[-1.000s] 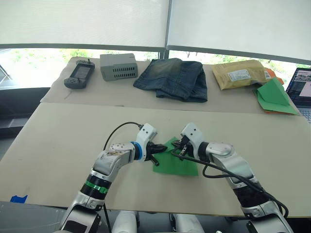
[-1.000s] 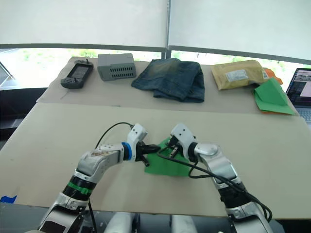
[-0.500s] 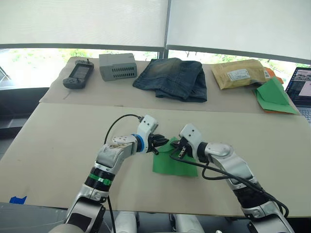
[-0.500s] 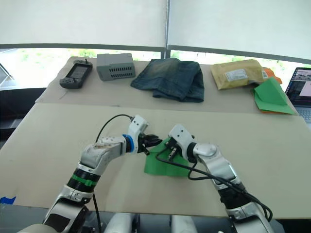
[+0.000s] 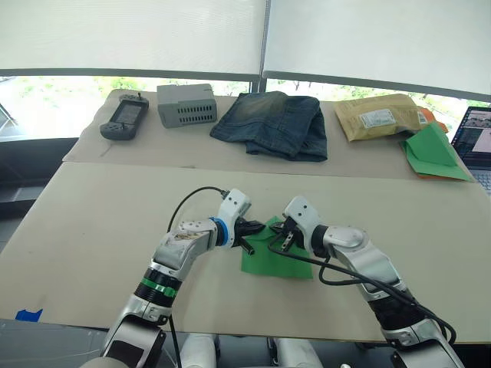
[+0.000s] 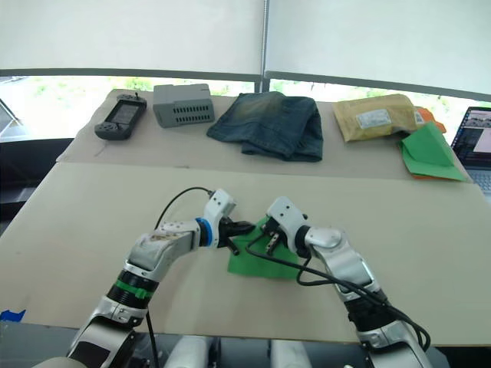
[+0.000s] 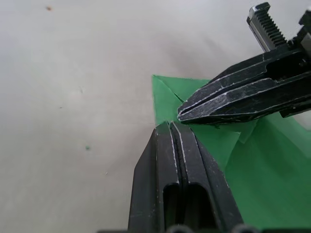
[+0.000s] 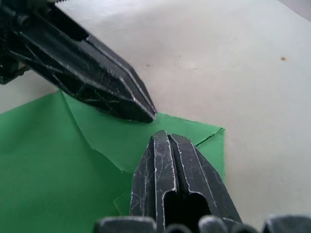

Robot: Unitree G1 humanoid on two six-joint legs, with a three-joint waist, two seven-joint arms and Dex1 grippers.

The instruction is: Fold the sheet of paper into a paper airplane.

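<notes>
Left wrist view, operator: your left gripper [image 7: 170, 125] has its two black fingers pressed flat together, no gap between them. Their tip sits at the edge of the sheet of paper [image 7: 262, 170], right where a small folded corner flap meets the table [image 7: 73, 97]. You cannot tell from this whether any paper is caught between them; they look pressed onto or against the edge rather than pinching it.

Your right gripper [image 7: 181, 112] comes in from the side in that same view, also closed, its tip lying on the green flap just beside the left tip. The two tips are near touching.

Right wrist view confirms it: right gripper [image 8: 167, 137] fingers pressed together, tip resting on the folded corner area, with a crease line running under it. The left gripper [image 8: 149, 115] angles in opposite, tip down on the paper's far edge.

Head views: the sheet [image 5: 280, 259] lies flat on the near table, roughly square with one upper corner turned, between your two arms. Both grippers meet at the sheet's top point [image 5: 265, 230].

On the far table: a handheld controller [image 5: 125, 117], grey box [image 5: 187, 104], folded jeans [image 5: 272, 123], padded envelope [image 5: 377, 116], green triangular paper stack [image 5: 436, 153], laptop [image 5: 476, 142] at the edge.
</notes>
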